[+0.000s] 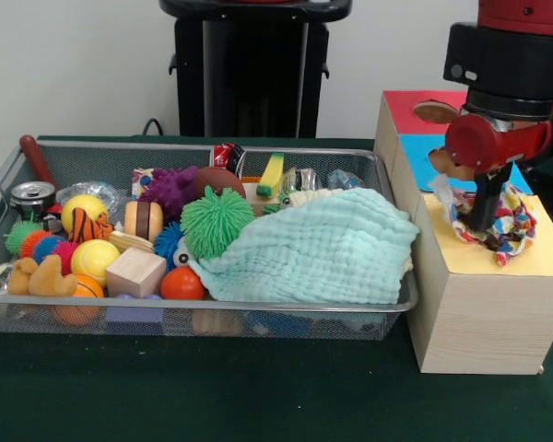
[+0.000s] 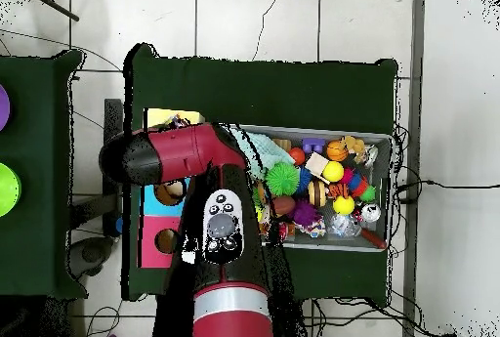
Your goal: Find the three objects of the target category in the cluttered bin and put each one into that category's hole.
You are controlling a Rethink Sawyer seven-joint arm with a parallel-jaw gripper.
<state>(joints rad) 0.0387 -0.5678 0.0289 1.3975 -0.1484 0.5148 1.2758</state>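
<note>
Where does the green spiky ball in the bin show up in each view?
Front view: green spiky ball sits mid-bin, touching the left edge of the mint cloth.
Overhead view: same ball near the bin's left end, just right of the red arm.
Shared landmark: the wire bin.

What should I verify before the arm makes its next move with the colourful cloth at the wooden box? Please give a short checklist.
1. Colourful patterned cloth is over the yellow section of the wooden sorting box: ok.
2. Cloth has gone fully into the hole: not ok, it is bunched on top.
3. End effector state, open or shut: cannot tell, cloth hides the tips.
4. Yellow section's hole is unblocked: cannot tell, covered.
5. Light green folded towel lies inside the wire mesh bin: ok.
</note>
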